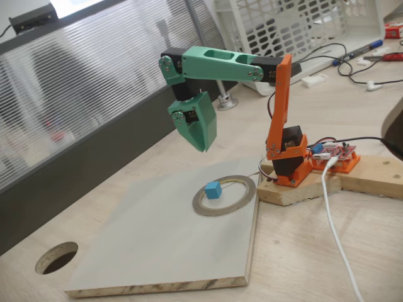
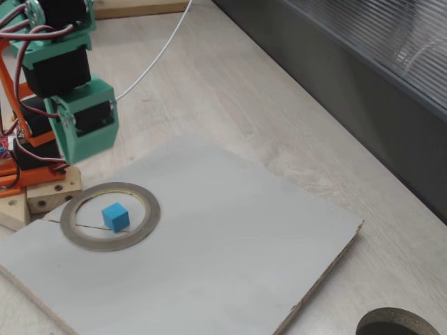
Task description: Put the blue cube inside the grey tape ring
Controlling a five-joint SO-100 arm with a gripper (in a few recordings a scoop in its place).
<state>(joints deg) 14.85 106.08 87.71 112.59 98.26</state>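
The blue cube [image 1: 213,190] [image 2: 115,217] lies flat on the board inside the grey tape ring [image 1: 209,211] [image 2: 105,245], close to the ring's inner edge and free of any grip. My green gripper [image 1: 204,148] [image 2: 78,158] hangs in the air above the ring's far side. It points down, its jaws are shut to a wedge, and nothing is held between them. A clear gap separates the gripper's tip from the cube and the ring.
Ring and cube rest on a pale grey board [image 1: 157,251] [image 2: 230,258]. A round hole [image 1: 56,258] [image 2: 394,324] is cut in the table beside the board. The arm's orange base stands on a wooden block [image 1: 371,176], with a white cable [image 1: 334,220] trailing forward.
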